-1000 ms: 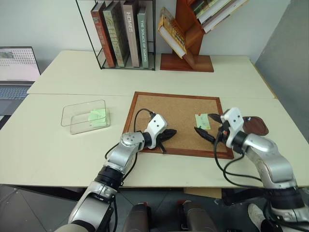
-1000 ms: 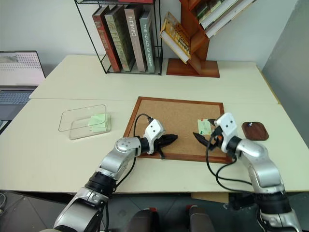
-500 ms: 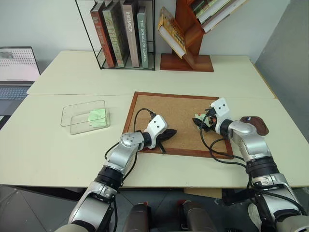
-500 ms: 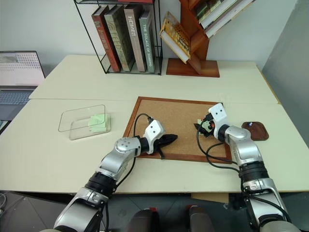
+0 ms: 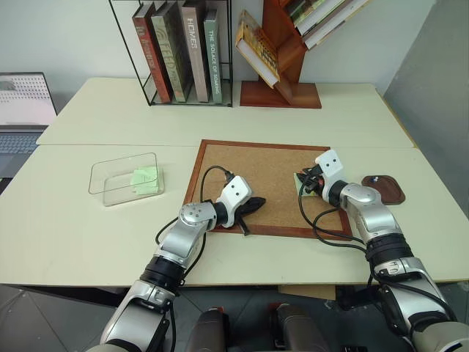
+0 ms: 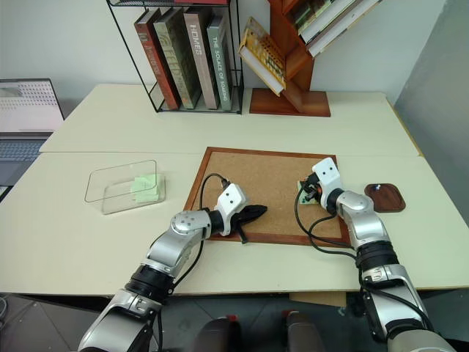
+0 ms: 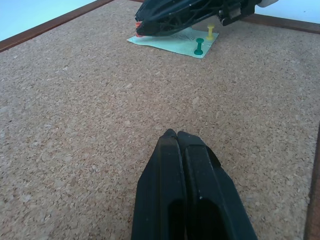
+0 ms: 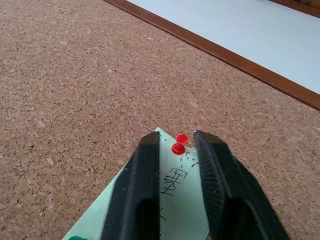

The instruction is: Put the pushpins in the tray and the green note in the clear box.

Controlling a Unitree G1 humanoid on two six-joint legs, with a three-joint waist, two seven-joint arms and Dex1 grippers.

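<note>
Big picture first: the corkboard point(image 5: 256, 165) lies flat mid-table, and that's my workspace. At its nine o'clock sits the clear box point(image 5: 99, 178), set well apart from the board, with a green slip point(image 5: 146, 178) already lying inside. At three o'clock, just off the frame, is the tray point(image 5: 392, 196), close by so each pin needs only a short carry.

The green note point(image 7: 172, 42) I'm after lies near the board's three o'clock edge. It can't go anywhere yet, because pushpins stand in it. A yellow pushpin point(image 7: 210, 32) and a green pushpin point(image 7: 199, 46) hold one end, and a red pushpin point(image 8: 178, 144) holds the opposite corner.

So it's pins first, I reckon. My right gripper point(image 8: 176, 139) points at the red one, with its fingers point(image 8: 150, 165) flanking the head. The jaws are narrowed, but I can see a sliver of gap on each side, so there's no bite yet.

My left gripper point(image 7: 176, 135) is clenched on nothing. It's parked low over bare cork near the board's six o'clock edge, out of the way. I'd say it's too far off for steadying the paper once the pins lift.
</note>
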